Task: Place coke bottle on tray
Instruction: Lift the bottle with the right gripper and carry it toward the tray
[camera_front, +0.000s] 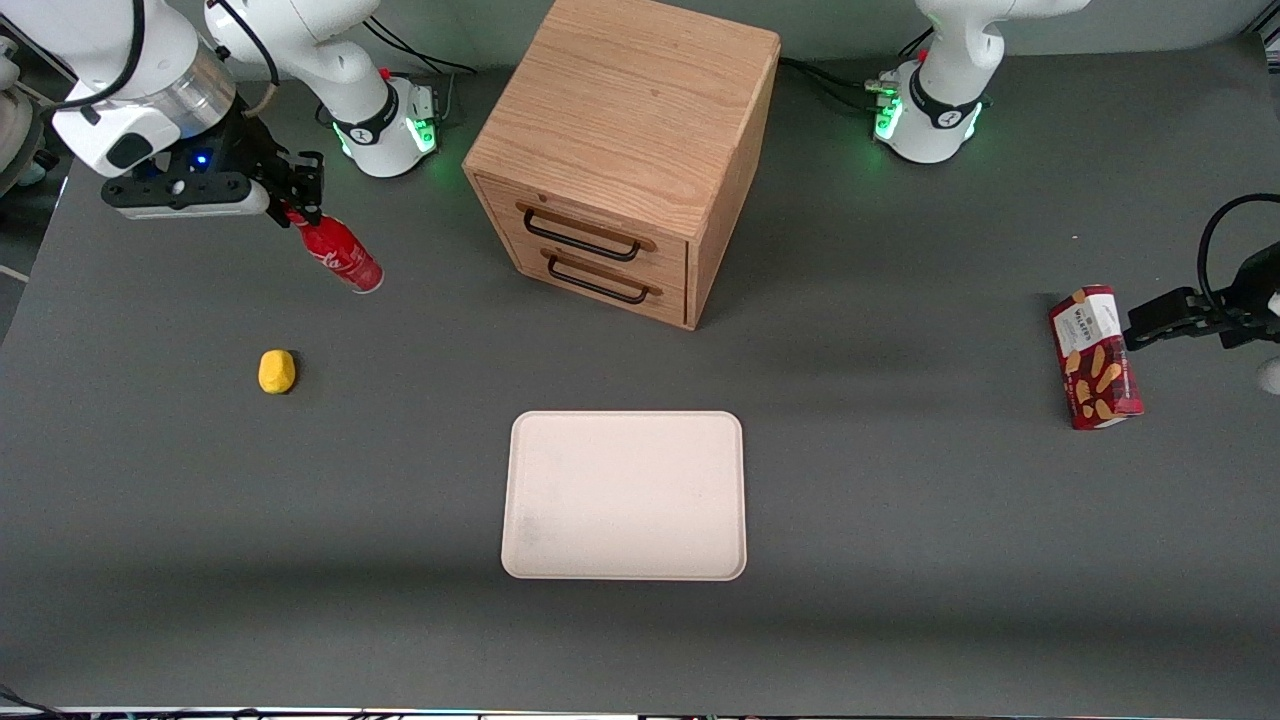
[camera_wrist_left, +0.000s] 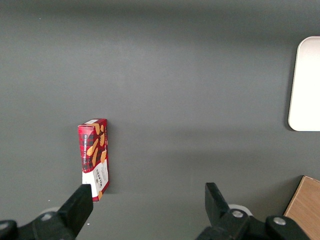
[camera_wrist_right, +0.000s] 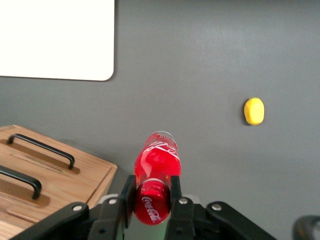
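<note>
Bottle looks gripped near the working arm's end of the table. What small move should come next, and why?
Probably carry it toward the tray. The gripper is shut on the coke bottle at its neck, the bottle hangs about upright above the table, and the tray lies bare, nearer the front camera than the cabinet.

Arm shell (camera_front: 300, 45): glossy white, rounded
Wrist ring (camera_front: 205, 95): brushed silver band
Gripper (camera_front: 300, 205): black fingers — a blue light glows nearby
Base (camera_front: 385, 130): black collar, green lights
Cables (camera_front: 400, 50): black — thin
</note>
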